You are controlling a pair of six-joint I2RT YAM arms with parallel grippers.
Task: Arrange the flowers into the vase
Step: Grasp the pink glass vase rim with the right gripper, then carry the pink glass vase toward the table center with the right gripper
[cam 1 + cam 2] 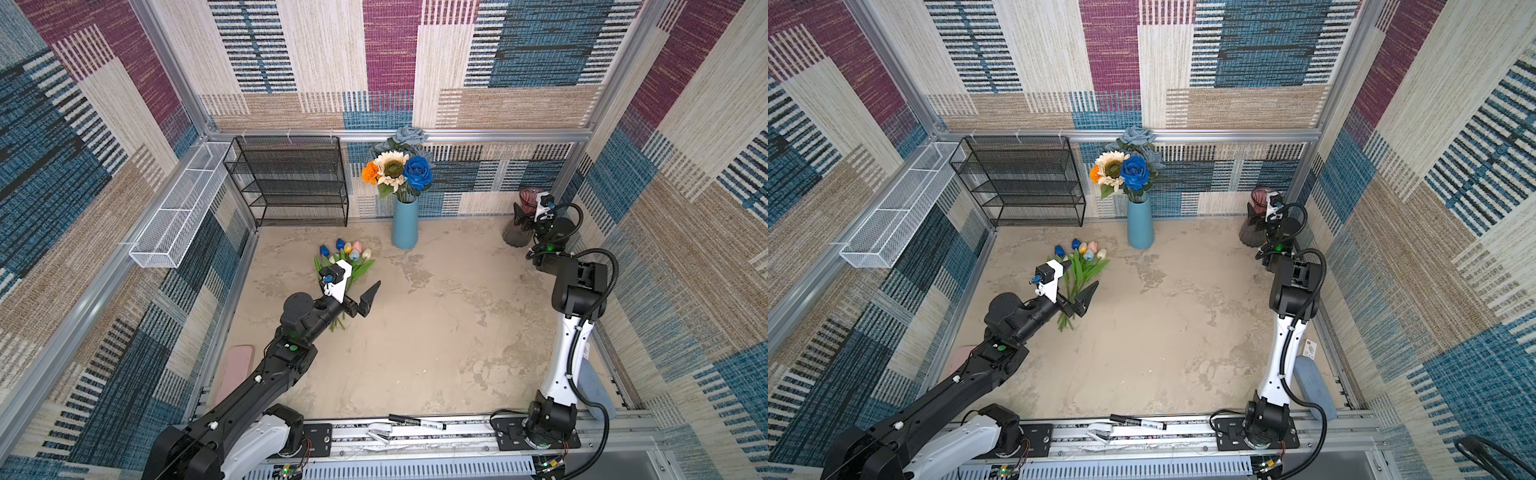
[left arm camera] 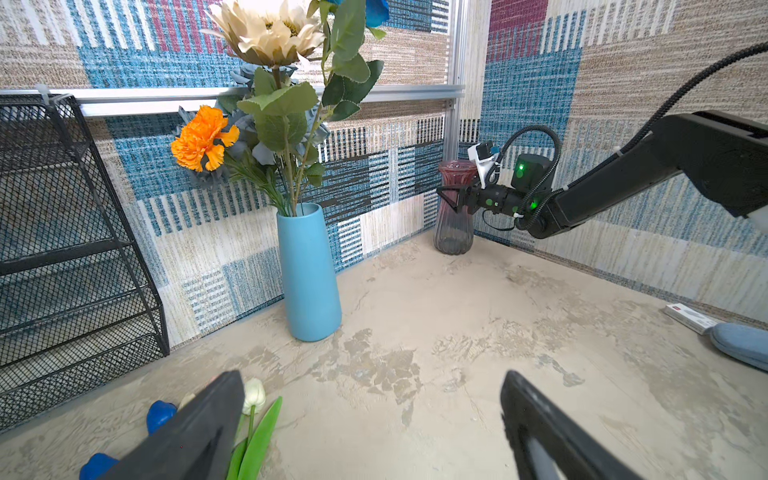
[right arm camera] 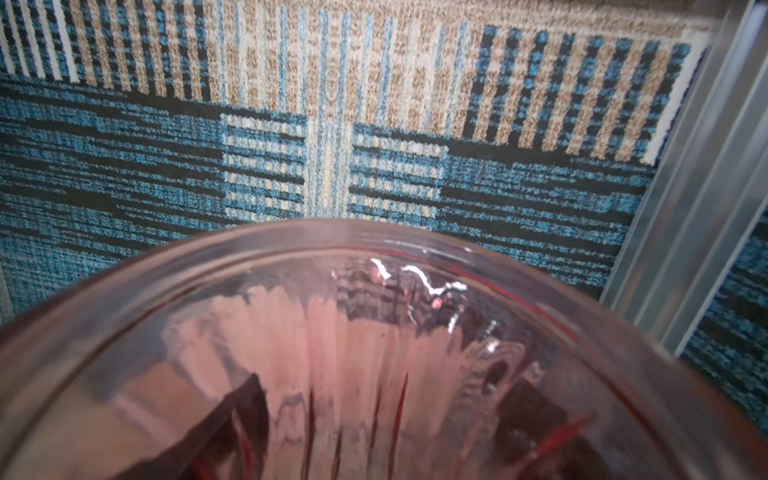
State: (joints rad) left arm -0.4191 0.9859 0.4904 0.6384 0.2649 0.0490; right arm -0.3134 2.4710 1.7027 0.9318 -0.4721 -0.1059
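Near edge: a marker pen (image 1: pixel 417 421) lies on the front rail between the two arm bases. A pink pad (image 1: pixel 239 365) sits at the near left, partly under the left arm. A blue pad (image 1: pixel 594 390) sits at the near right, against the side wall.

Mid-table (image 1: pixel 415 332), left side: the tulips (image 1: pixel 360 266) lie flat in a loose bunch, heads toward the back wall and stems toward the front. Their heads are blue, pink, white and yellow. The left claw (image 1: pixel 1081 274) hangs over the bunch with its fingers spread wide. In the left wrist view a white tulip head shows just beside one finger (image 2: pixel 199 424).

Back, centre: the blue vase (image 1: pixel 405 226) stands upright by the back wall. It holds a cream sunflower (image 1: pixel 390 168), an orange marigold (image 1: pixel 370 172), a bright blue rose (image 1: pixel 417 172) and dusty-blue roses (image 1: pixel 409 136) behind them. A black mesh shelf (image 1: pixel 291 183) stands to its left. A white wire basket (image 1: pixel 178 208) is on the left wall.

Far right corner: a dark glass vase (image 1: pixel 515 235) with a pinkish rim stands upright. The right claw (image 2: pixel 451 197) is at its neck with a finger on each side. I cannot tell whether the fingers press the glass.
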